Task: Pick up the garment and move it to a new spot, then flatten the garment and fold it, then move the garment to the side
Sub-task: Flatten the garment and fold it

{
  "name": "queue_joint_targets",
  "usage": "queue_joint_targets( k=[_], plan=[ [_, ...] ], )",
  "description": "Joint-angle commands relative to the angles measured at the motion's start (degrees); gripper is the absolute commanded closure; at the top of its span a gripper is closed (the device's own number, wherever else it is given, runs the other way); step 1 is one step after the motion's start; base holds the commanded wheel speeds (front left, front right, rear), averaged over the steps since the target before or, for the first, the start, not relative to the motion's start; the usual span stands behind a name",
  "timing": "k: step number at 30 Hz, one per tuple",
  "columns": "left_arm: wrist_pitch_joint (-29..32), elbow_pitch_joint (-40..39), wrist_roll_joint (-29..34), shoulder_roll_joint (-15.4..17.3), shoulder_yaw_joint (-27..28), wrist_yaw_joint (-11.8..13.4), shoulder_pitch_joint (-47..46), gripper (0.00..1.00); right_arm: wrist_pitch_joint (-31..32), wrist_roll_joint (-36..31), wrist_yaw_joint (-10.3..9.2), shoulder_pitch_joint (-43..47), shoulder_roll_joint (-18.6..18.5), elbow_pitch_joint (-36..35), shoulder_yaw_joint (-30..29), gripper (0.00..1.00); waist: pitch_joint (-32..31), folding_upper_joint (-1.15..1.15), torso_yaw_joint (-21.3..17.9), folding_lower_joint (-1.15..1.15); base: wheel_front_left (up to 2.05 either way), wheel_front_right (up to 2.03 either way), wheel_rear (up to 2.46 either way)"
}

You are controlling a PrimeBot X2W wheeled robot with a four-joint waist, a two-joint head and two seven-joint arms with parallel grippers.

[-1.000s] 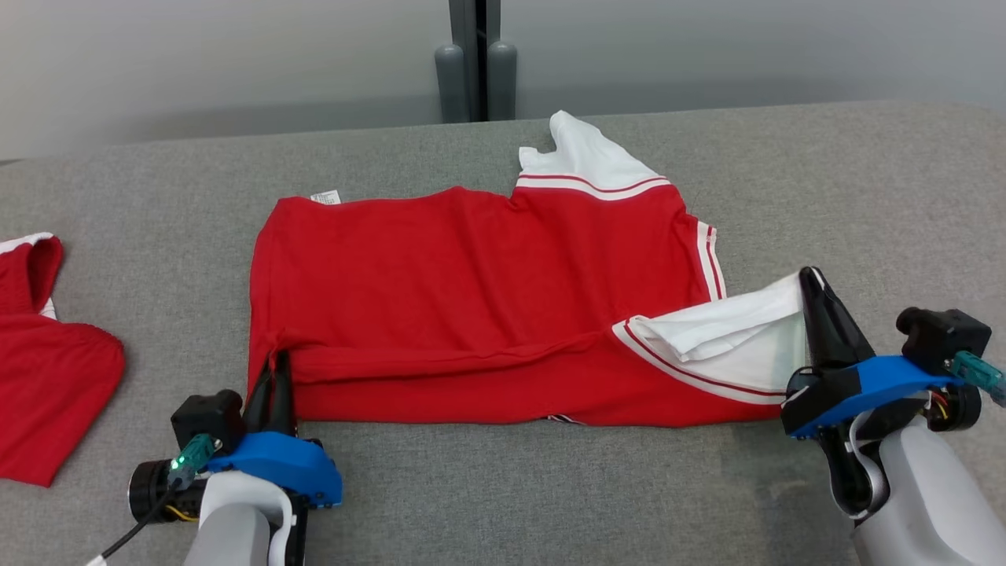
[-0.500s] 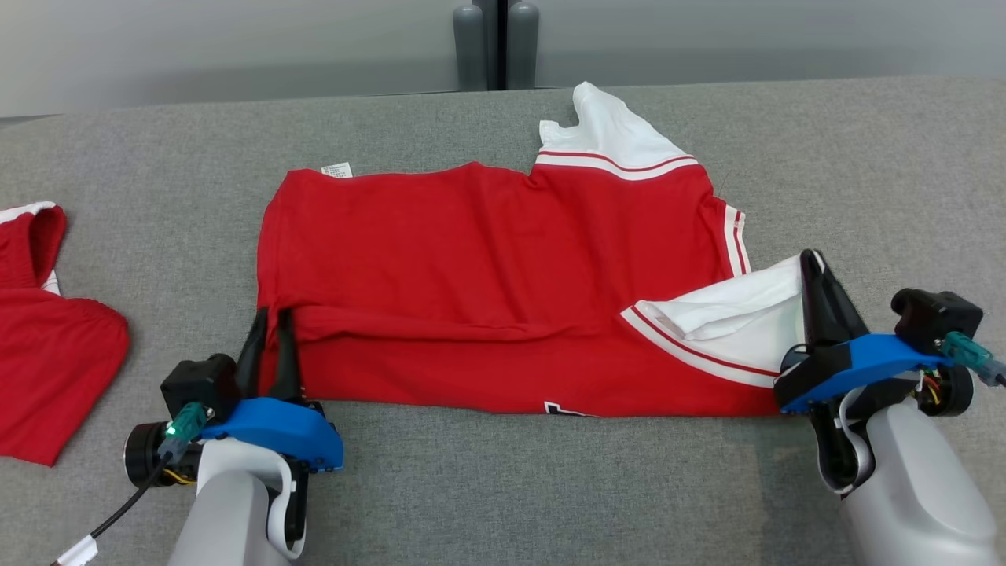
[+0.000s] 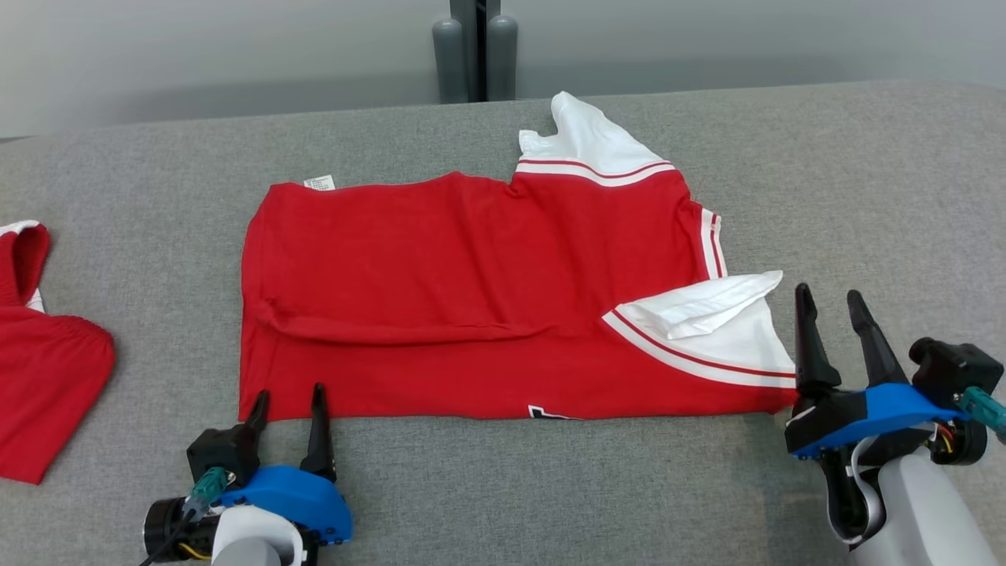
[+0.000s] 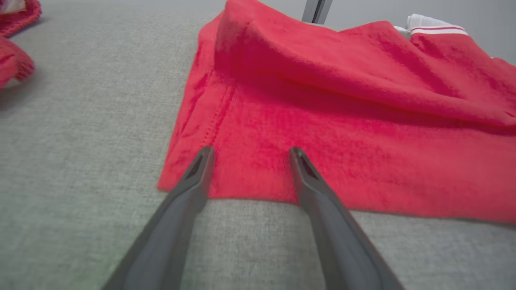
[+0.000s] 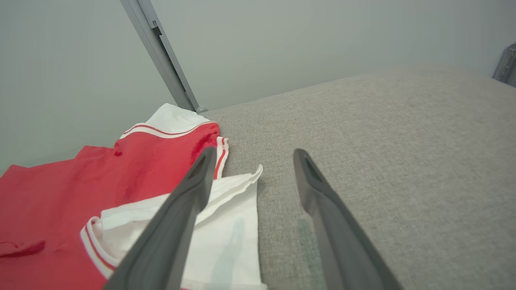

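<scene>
I'm mid-fold, I judge: my left tool (image 3: 288,393) and right tool (image 3: 827,292) gape wide, empty, at the garment (image 3: 471,291). Next, grip its edges and fold.

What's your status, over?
Both jaws open, empty. Red shirt lies free on gray pad. Second red garment far left, not in the way.

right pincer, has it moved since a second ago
Yes. Measured against the shirt, the right pincer has opened, let go of the white sleeve and drawn back towards the robot, slightly right.
</scene>
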Motion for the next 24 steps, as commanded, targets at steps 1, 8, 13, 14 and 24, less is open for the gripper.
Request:
queue_joint_targets(
  k=[1, 8, 13, 14, 24],
  plan=[
    [-0.13, 1.11, 0.33, 0.14, 0.69, 0.93, -0.15, 0.0, -0.2, -0.12, 0.0, 0.84, 0.08, -0.46, 0.05, 0.0, -0.12, 0.0, -0.23, 0.0, 0.0, 0.0, 0.0],
    [0.0, 3.16, -0.46, 0.28, 4.4, 3.53, -1.16, 0.0, -0.2, -0.67, -0.01, 3.42, 0.3, 0.28, 1.63, 0.0, -0.45, 0.0, -0.69, 0.0, 0.0, 0.0, 0.0],
    [-0.03, 2.77, -0.78, 0.05, 5.62, 3.72, 0.05, 0.0, -0.2, -0.23, 0.0, 5.2, 0.57, 0.11, 2.15, 0.0, -0.71, 0.0, -0.82, 0.0, 0.0, 0.0, 0.0],
    [-0.01, 3.39, -0.74, 0.1, 5.81, 3.86, 0.03, 0.0, -0.2, -0.25, -0.01, 5.45, 0.61, -0.03, 2.23, 0.0, -0.73, 0.0, -0.89, 0.0, 0.0, 0.0, 0.0],
    [1.34, 15.76, 0.06, 0.0, 4.29, 3.06, -3.22, 0.93, -0.21, -4.2, -0.01, 6.67, -0.58, 2.44, 5.61, 0.0, -0.66, 0.0, -1.67, 0.0, 0.0, 0.0, 0.0]
  ],
)
